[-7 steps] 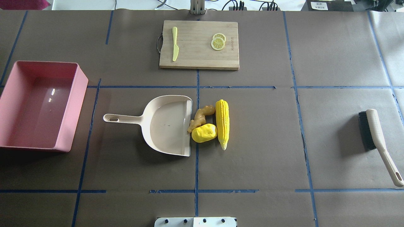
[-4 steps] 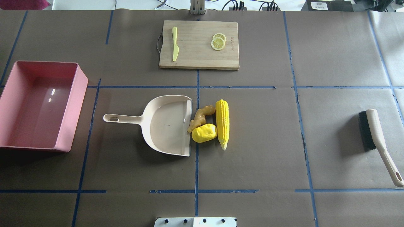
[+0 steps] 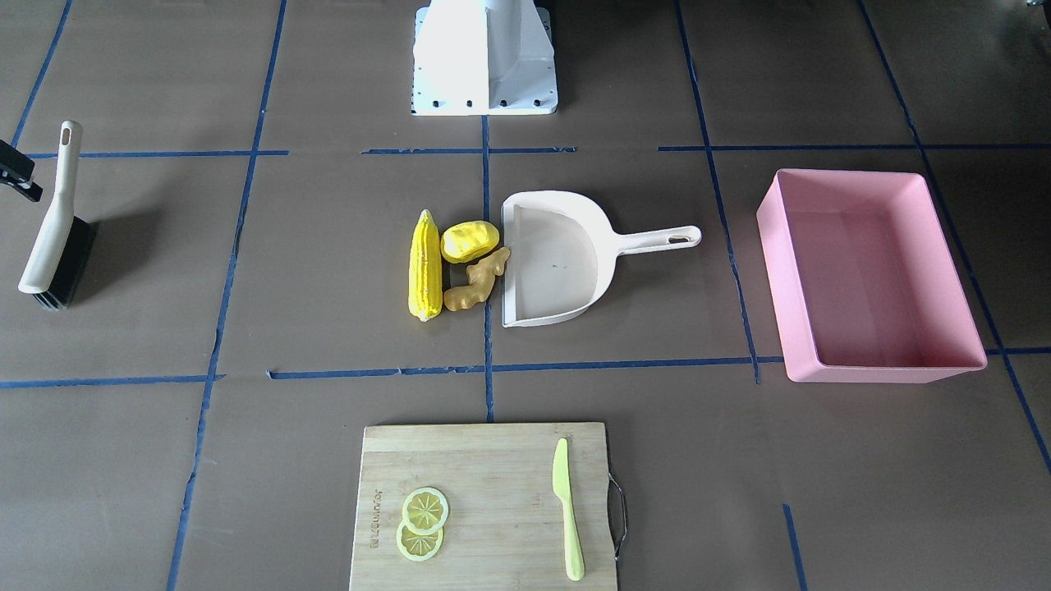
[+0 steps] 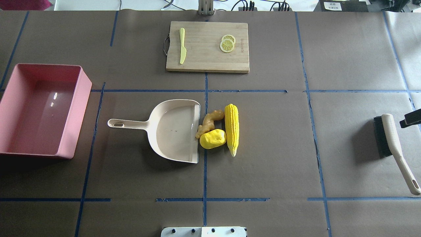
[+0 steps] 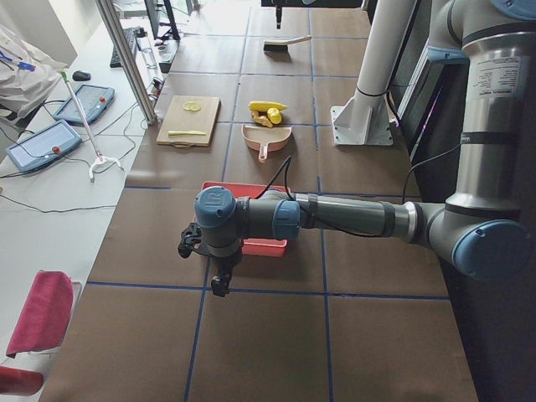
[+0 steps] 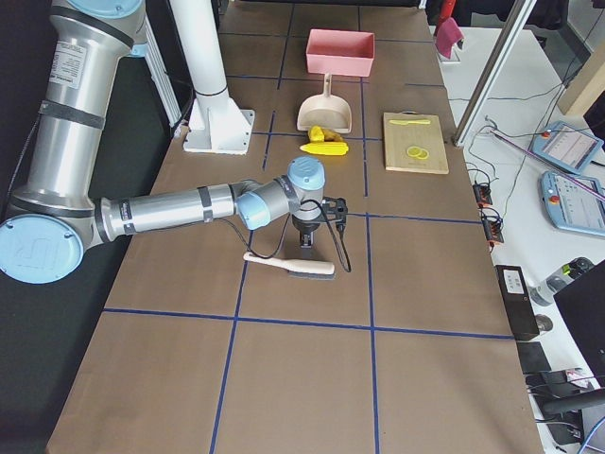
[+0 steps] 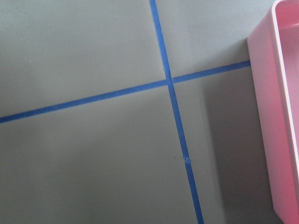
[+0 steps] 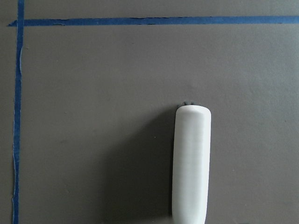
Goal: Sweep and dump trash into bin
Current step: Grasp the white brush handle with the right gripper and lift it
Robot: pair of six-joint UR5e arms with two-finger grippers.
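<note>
The trash lies mid-table at the open mouth of a beige dustpan [image 4: 174, 130]: a ginger root [image 4: 208, 122], a yellow lump [image 4: 212, 139] and a corn cob [image 4: 231, 129]. The pink bin [image 4: 39, 108] stands empty at the far left. A beige brush [image 4: 391, 141] lies at the far right. My right gripper [image 6: 307, 238] hovers over the brush head; only a black part of it [image 4: 411, 119] enters the overhead view, and I cannot tell whether it is open or shut. My left gripper [image 5: 219, 280] hangs just outside the bin's near wall [image 7: 280, 121], its state not visible.
A wooden cutting board [image 4: 207, 46] at the far side holds a light-green knife [image 4: 182, 46] and two lemon slices [image 4: 227, 43]. The robot's white base [image 3: 484, 57] stands at the near edge. Blue tape lines cross the brown table cover.
A black part of my right gripper has come into the overhead view at the right edge, beside the brush head. The trash, dustpan, brush and bin have not moved.
</note>
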